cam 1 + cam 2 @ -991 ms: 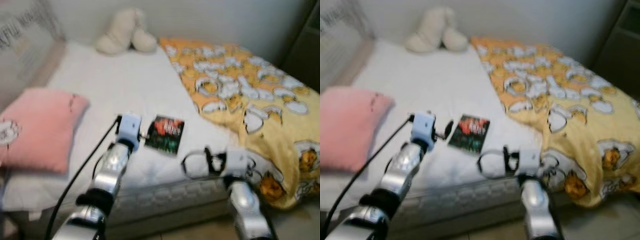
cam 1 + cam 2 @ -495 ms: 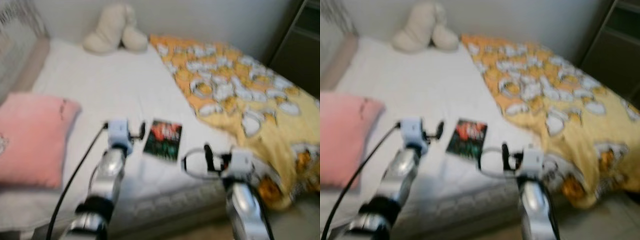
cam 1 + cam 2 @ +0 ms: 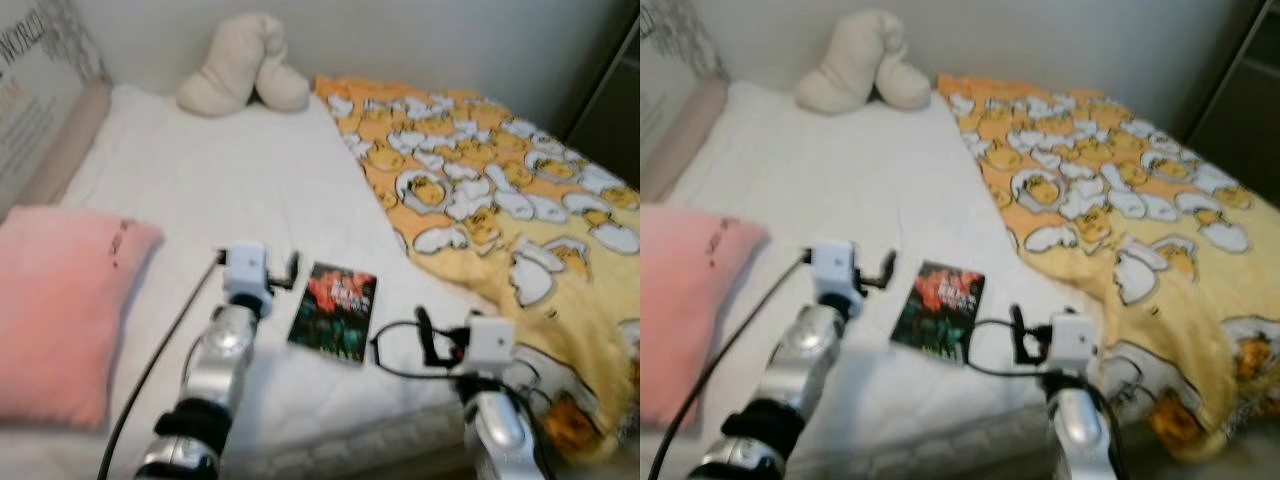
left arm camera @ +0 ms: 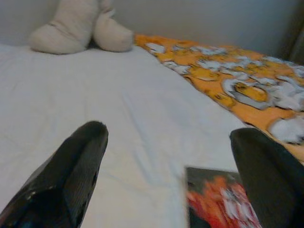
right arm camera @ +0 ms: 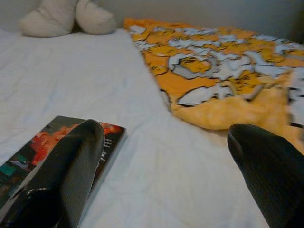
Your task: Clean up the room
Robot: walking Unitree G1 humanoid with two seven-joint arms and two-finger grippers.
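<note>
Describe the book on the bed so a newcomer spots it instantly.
Start at the bed's white sheet, between the pink pillow and the yellow egg-print blanket. Near the front edge, between the two end effectors, lies a flat book. It is the only dark item there, with a red and green cover.

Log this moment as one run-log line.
left gripper: open, left of dark glossy book | right gripper: open, right of book | book: flat on white bed sheet, untouched

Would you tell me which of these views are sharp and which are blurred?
Eye views: fairly sharp up the bed, softer at the near edge; the book cover reads only as red and dark. Wrist views: black fingers loom large and soft; the blanket pattern is slightly blurred.
</note>
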